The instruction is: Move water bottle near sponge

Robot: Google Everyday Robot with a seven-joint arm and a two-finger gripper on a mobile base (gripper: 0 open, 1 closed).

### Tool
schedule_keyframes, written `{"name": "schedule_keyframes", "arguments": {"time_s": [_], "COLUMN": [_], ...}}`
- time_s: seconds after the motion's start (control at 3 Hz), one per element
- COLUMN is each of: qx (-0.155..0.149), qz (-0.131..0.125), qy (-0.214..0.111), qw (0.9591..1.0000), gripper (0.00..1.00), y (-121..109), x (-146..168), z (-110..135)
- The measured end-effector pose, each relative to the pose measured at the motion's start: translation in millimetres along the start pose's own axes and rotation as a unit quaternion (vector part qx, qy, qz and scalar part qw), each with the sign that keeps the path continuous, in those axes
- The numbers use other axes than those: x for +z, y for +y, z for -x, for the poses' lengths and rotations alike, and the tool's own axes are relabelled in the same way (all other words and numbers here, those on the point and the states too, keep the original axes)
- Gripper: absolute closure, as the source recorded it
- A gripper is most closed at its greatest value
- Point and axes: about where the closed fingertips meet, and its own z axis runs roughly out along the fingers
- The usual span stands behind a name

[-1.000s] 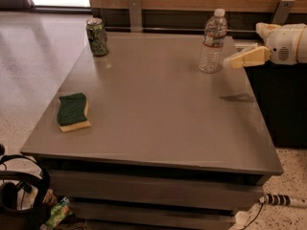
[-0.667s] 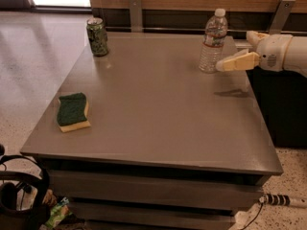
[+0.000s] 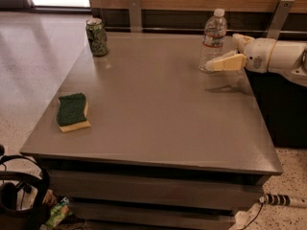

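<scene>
The tall clear ribbed plastic water bottle with its white cap stands upright at the upper right of the grey surface. The white arm's gripper is at the bottle's base, reaching in from the right edge. Its pale yellow fingers look spread, the nearer one crossing in front of the bottle. This reads as the reach-to-grasp step. The next move calls for closing, then carrying it to the green-topped yellow sponge, far off at lower left.

Glossy plastic hand beside ribbed plastic bottle
</scene>
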Motion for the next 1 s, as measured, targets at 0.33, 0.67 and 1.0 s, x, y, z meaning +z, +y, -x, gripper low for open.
{"name": "schedule_keyframes", "arguments": {"time_s": [0.33, 0.67, 1.0], "qx": [0.000, 0.000, 0.000], "qz": [0.011, 0.017, 0.019], "qy": [-0.016, -0.029, -0.031], "qw": [0.9998, 0.9994, 0.9993], "gripper": [0.00, 0.00, 0.12], "y": [-2, -9, -9], "x": [13, 24, 27], "z": [7, 14, 15]}}
